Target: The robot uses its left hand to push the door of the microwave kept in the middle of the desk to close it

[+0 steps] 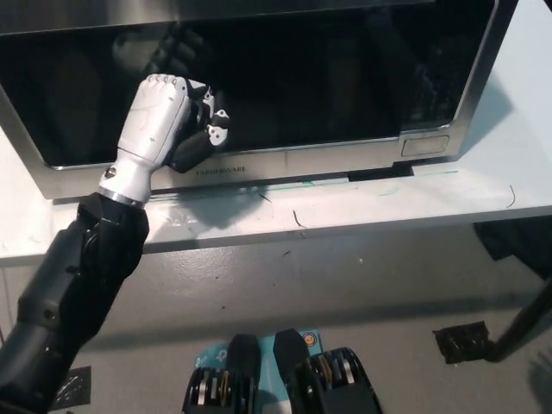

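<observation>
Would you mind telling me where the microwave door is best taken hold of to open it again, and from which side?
The microwave door lies flush with the front, with no handle in view. The release button at its lower right corner looks like the part to press, straight on from the front. The left hand rests curled against the glass.

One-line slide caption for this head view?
White left hand pressed against the glossy black microwave door, which sits flush in its silver frame on the white desk.

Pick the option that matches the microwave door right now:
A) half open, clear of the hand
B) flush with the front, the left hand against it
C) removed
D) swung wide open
B: the door sits flush with the microwave front, and the white left hand rests against its lower edge.
</observation>
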`<state>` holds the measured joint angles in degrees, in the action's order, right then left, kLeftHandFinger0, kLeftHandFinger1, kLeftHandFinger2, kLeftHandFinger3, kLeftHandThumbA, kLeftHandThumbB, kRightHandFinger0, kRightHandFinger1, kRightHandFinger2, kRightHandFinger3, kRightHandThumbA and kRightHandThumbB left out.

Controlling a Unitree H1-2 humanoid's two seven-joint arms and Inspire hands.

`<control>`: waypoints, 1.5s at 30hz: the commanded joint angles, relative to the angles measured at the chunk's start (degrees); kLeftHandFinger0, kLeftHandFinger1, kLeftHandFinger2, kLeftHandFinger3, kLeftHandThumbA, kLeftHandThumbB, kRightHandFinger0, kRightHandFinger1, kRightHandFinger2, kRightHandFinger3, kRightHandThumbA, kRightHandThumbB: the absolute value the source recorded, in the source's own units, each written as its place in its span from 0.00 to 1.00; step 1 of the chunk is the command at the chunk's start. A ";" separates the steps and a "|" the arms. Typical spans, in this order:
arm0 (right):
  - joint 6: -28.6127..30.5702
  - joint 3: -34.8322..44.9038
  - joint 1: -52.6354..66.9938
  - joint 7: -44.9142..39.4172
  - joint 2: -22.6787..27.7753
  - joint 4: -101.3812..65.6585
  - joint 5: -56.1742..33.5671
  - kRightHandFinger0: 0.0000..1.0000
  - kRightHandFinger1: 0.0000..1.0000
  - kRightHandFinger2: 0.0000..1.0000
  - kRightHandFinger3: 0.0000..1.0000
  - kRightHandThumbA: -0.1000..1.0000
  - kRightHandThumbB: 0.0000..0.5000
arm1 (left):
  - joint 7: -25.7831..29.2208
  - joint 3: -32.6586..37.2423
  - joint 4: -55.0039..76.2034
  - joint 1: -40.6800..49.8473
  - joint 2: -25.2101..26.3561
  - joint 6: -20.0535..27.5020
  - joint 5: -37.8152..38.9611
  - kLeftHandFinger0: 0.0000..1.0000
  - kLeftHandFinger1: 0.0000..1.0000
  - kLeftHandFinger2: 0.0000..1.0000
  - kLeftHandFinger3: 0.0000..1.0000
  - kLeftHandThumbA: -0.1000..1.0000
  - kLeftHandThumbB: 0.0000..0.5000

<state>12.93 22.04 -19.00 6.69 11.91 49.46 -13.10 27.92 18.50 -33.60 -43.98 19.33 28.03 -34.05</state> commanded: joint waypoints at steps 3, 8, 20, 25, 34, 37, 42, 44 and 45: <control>2.10 -0.88 -0.25 0.93 0.72 -2.00 0.94 0.58 0.65 0.77 0.92 0.21 0.36 | 5.91 -3.04 -2.04 -5.02 3.30 -1.11 -0.87 0.00 0.00 0.05 0.00 0.11 0.04; 3.01 -0.70 -0.28 0.92 0.63 -0.51 0.38 0.55 0.63 0.76 0.94 0.21 0.38 | 5.53 -4.25 -2.27 -3.94 3.79 -1.11 -0.15 0.00 0.00 0.05 0.00 0.09 0.04; 3.87 -1.23 -0.06 -0.39 0.70 -0.99 0.18 0.57 0.63 0.75 0.90 0.21 0.37 | 2.94 -6.63 22.64 12.01 2.79 -1.11 5.04 0.00 0.00 0.00 0.00 0.07 0.01; 2.44 -1.70 0.10 -0.82 0.93 -0.99 0.19 0.67 0.71 0.85 0.98 0.23 0.33 | 3.10 -5.08 35.73 24.81 3.78 -1.11 5.56 0.00 0.00 0.00 0.00 0.18 0.00; 1.96 -1.24 -0.87 1.21 0.91 -1.47 0.25 0.65 0.68 0.78 0.89 0.19 0.41 | 5.42 -2.62 36.74 36.30 3.70 -1.11 10.19 0.00 0.00 0.00 0.01 0.00 0.00; 1.41 -1.18 -1.03 1.92 0.79 -1.34 0.36 0.69 0.71 0.80 0.88 0.19 0.41 | 4.05 -4.82 33.38 40.03 1.13 -1.11 10.58 0.00 0.00 0.00 0.00 0.14 0.00; 1.42 -1.10 -1.11 1.84 1.09 -0.78 0.07 0.66 0.70 0.78 0.88 0.19 0.44 | 5.61 -6.02 24.08 40.98 -1.30 -1.11 12.72 0.00 0.00 0.00 0.00 0.16 0.00; 1.58 -1.11 -1.17 1.31 1.31 -0.85 -0.18 0.65 0.68 0.77 0.90 0.18 0.41 | 5.36 -9.43 15.67 39.29 -3.61 -1.11 15.50 0.00 0.00 0.00 0.01 0.31 0.00; 1.60 -1.08 -1.18 1.26 1.32 -0.85 -0.26 0.65 0.68 0.77 0.90 0.18 0.41 | 5.15 -9.82 15.30 39.18 -3.84 -1.11 15.50 0.00 0.00 0.00 0.01 0.32 0.00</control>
<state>13.34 20.62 -18.63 7.85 11.92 49.60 -12.77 30.85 11.60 -14.37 -3.38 16.84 27.15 -22.74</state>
